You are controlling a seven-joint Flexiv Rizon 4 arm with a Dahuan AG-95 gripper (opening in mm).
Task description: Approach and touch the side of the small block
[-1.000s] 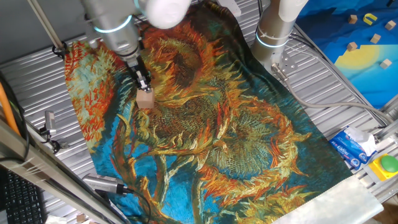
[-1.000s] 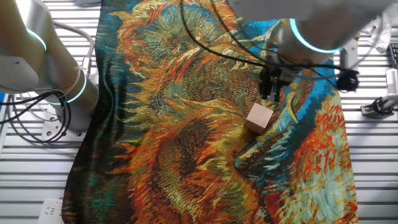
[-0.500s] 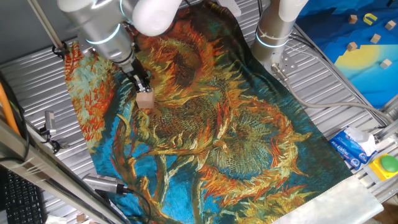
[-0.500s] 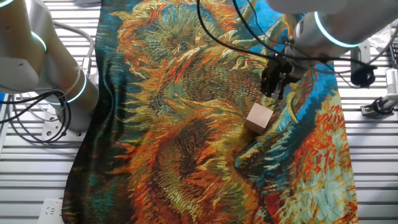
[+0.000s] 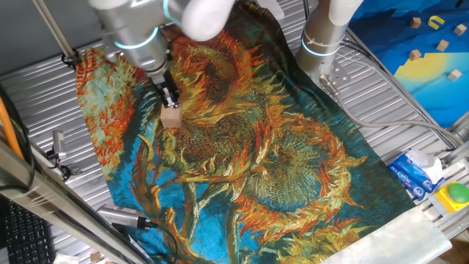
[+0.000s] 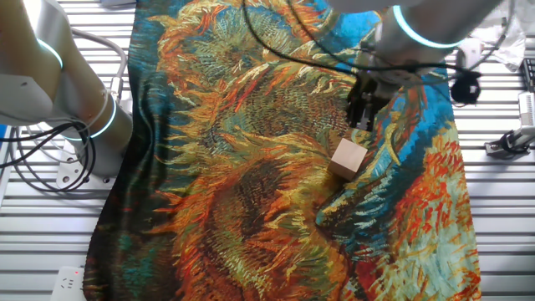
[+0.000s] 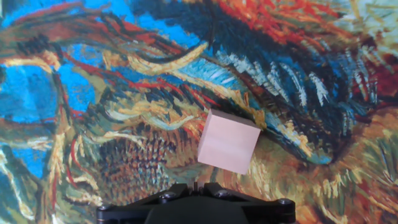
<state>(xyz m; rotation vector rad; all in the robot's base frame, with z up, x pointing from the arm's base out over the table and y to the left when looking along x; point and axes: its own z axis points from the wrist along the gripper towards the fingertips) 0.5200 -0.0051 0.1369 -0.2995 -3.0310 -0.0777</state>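
One block, one gripper, one cloth: the items are listed below.

Small block: a plain light-tan wooden cube [image 5: 171, 118] is seen lying flat on the cloth, toward that cloth's orange-and-red end; in the other fixed view [image 6: 349, 158] it is shown turned corner-on, and in the hand view [image 7: 228, 142] its pale top face is seen just ahead of the dark gripper body.

Gripper: the dark two-finger gripper [image 5: 169, 97] is held tips-down just above the block's far edge; in the other fixed view [image 6: 361, 115] a narrow strip of cloth is seen between its tips and the block. Contact with the block cannot be confirmed.

Finger state: the fingers are seen drawn close together, with nothing held between them; whether they are fully closed cannot be told, as the tips are small and dark in both fixed views and are shown only at the bottom of the hand view.

Cloth: a sunflower-painting print [image 5: 271, 154] in blue, orange and yellow is spread over the table.

Table: a ribbed metal surface [image 6: 501, 192] is shown around the cloth.

Second arm: a white arm base with a lit cyan ring [image 5: 322, 37] is stood at the cloth's edge, well apart from the block.

Blue mat: tiny tan pieces are scattered on a blue-and-yellow mat [image 5: 425, 44] beyond the table.
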